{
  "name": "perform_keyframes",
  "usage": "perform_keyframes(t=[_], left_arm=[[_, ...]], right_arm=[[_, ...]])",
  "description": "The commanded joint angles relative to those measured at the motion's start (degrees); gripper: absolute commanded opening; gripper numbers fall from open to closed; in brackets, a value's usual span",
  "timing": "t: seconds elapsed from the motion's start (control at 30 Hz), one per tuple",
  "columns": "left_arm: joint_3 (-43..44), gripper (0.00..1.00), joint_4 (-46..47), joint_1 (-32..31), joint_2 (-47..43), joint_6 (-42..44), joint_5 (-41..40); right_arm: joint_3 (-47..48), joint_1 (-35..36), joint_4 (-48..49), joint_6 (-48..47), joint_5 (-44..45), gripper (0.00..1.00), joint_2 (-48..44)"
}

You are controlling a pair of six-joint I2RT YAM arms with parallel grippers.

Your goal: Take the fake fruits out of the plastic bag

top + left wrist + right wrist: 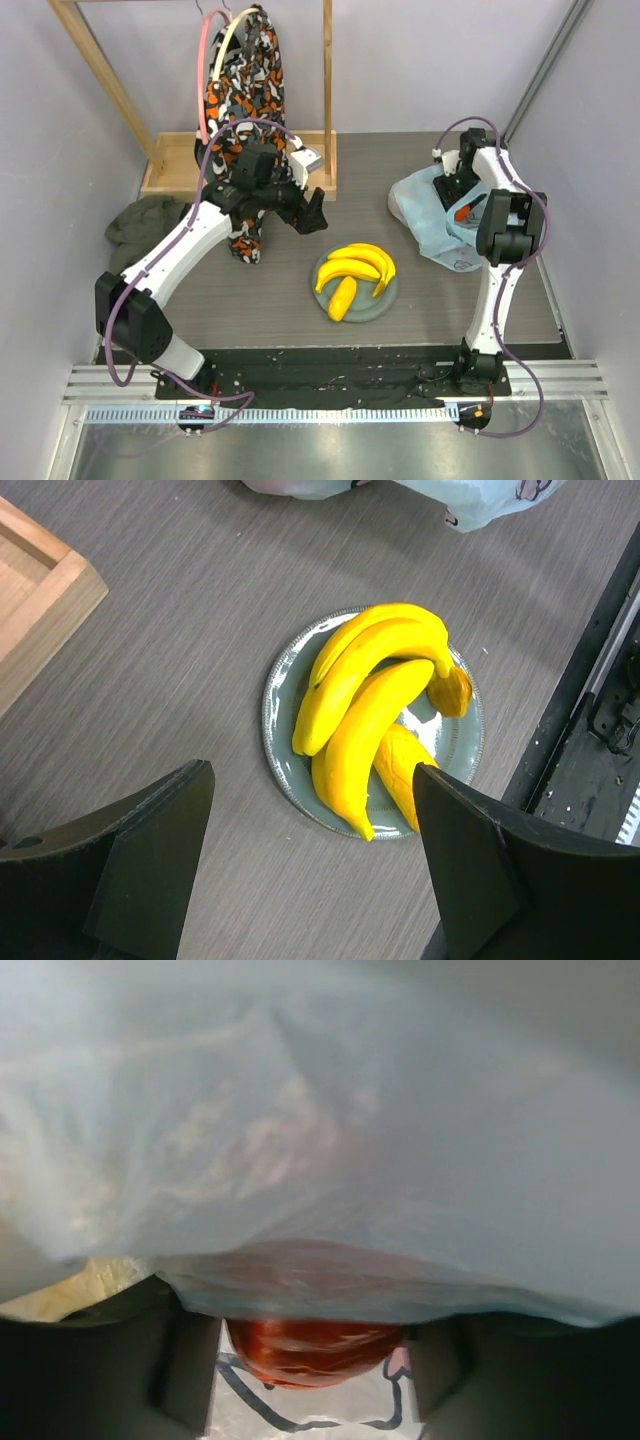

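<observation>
Peering through the right wrist camera, I see the red apple (315, 1348) glossy and dark under a sheet of the light-blue plastic bag (425, 215), with a blue-and-pink cartoon line behind it. The right gripper (310, 1360) has one finger on either side of the apple. I cannot tell whether they pinch it or merely bracket it. A pale yellow shape lies at the lower left under the film, too blurred to name.

From above, the bag sits crumpled at the far right of the table (280, 290). The banana bunch (358, 262) and the single yellow-orange long fruit (342, 297) lie touching on a grey-green plate (378, 307) near the centre, well apart from the bag. The left gripper (300, 210) hangs beyond the plate, jaws spread wide, nothing between them.

The tabletop is grey wood grain. A wooden rack (180, 165) stands at the far left with an orange-black-white patterned cloth (248, 90) hanging from it, and a dark green cloth (140, 220) lies beside it. Pale walls close in on the sides.
</observation>
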Motion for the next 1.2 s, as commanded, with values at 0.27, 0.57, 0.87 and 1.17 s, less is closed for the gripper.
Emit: perform_keyframes(t=[0.27,0.57,0.87,1.17], left_arm=[[3.14,0.85,1.54,-0.39,-1.02,0.1,0.92],[4.11,0.85,1.98,-0.39,-1.55,-0.52,1.71],[3.41,0.86,1.01,-0.39,-3.57,0.36,0.83],[2.44,0.87,-1.01,-0.39,-6.91,3.52,-2.51]], right_arm=[[-4.36,-0.48,-4.13,-6.71,-0.04,0.44,-17.5],[-14.9,0.4,-17.06,-20.06,-1.53,0.45,-33.57],[-27.27,23.12,-16.73,-29.39,0.02,0.47,-53.96],[-32.56,41.15,-11.01,-28.95,-9.69,0.47,-57.24]])
